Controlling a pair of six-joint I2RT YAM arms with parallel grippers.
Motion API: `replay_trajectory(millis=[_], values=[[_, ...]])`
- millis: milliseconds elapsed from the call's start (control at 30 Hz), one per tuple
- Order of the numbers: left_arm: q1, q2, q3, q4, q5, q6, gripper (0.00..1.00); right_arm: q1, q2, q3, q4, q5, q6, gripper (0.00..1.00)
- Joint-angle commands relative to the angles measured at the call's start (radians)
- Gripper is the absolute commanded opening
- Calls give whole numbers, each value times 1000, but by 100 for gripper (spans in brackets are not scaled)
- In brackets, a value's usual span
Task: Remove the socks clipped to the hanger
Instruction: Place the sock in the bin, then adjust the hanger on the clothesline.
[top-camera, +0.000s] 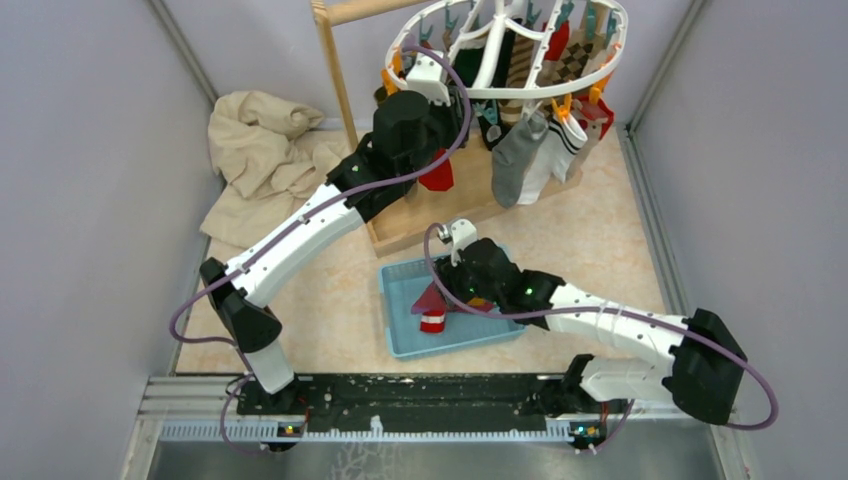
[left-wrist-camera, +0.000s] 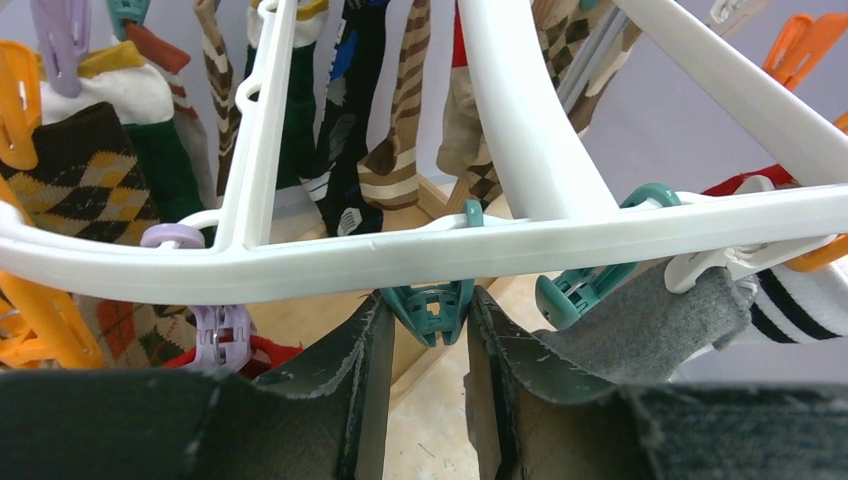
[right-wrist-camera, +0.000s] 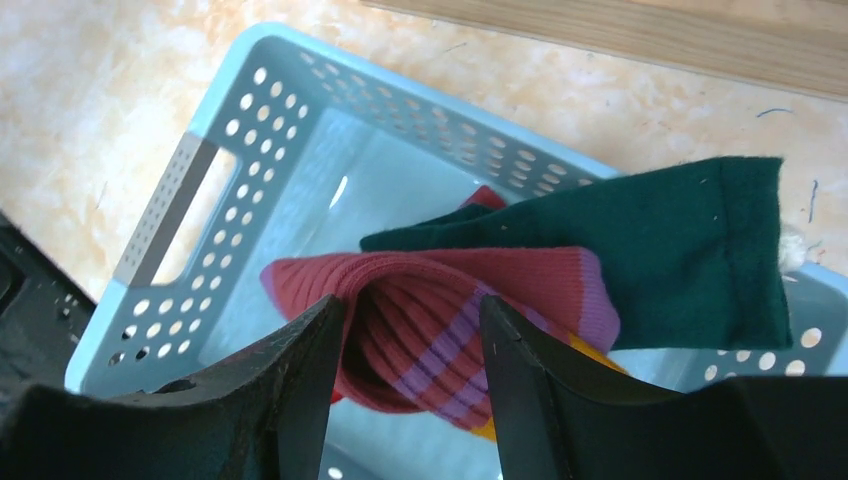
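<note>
Left gripper (left-wrist-camera: 427, 330): narrow; the jaws close on a teal clip (left-wrist-camera: 432, 305) between them, just under the hanger (left-wrist-camera: 400, 255) rim. That clip holds no sock; its lower end is in view.
Right gripper (right-wrist-camera: 412, 312): jaws apart, holding nothing firmly as far as the view shows; it hangs over the basket (right-wrist-camera: 200, 190).
Done: a red sock (right-wrist-camera: 450, 290) lies directly below the right jaws in the basket, and a green sock (right-wrist-camera: 660, 260) lies across it on the far side.
Left: many socks (left-wrist-camera: 390, 130) hang clipped beyond and above the left fingers, and a grey sock (left-wrist-camera: 650, 325) hangs just beside them. Judged stage: early, with most of the load to go.
Hanger: rigid white plastic, smooth curved rim with cross bars; small sprung clips in teal, orange and lilac.
Socks: soft knits, limp; brown stripes, argyle, plain grey.
Red sock: ribbed knit with purple bands, folded.
Green sock: dense, felt-like, with a stitched hem.
Basket: pale blue plastic, perforated walls, slot handle.
</note>
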Motion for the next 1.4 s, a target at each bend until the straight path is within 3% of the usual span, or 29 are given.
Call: replay_trajectory(millis=[0, 300, 433, 600, 800, 1200, 1367], values=[[-1, 0, 26, -1, 76, 4, 37, -10, 75, 65, 2, 93, 29, 53], [-1, 49, 94, 6, 215, 15, 37, -68, 263, 19, 168, -126, 30, 49], [-1, 64, 110, 30, 323, 33, 38, -51, 251, -16, 234, -276, 8, 47], [-1, 73, 117, 35, 463, 60, 50, -15, 147, -56, 238, -374, -18, 47], [-1, 33, 60, -7, 497, 85, 69, -14, -67, -80, 151, -279, 11, 55], [-4, -191, -158, 19, 538, 94, 71, -15, -157, -75, 66, -132, 41, 56], [-6, -289, -179, -5, 370, 87, 71, -15, -169, -65, 64, -107, 49, 56]])
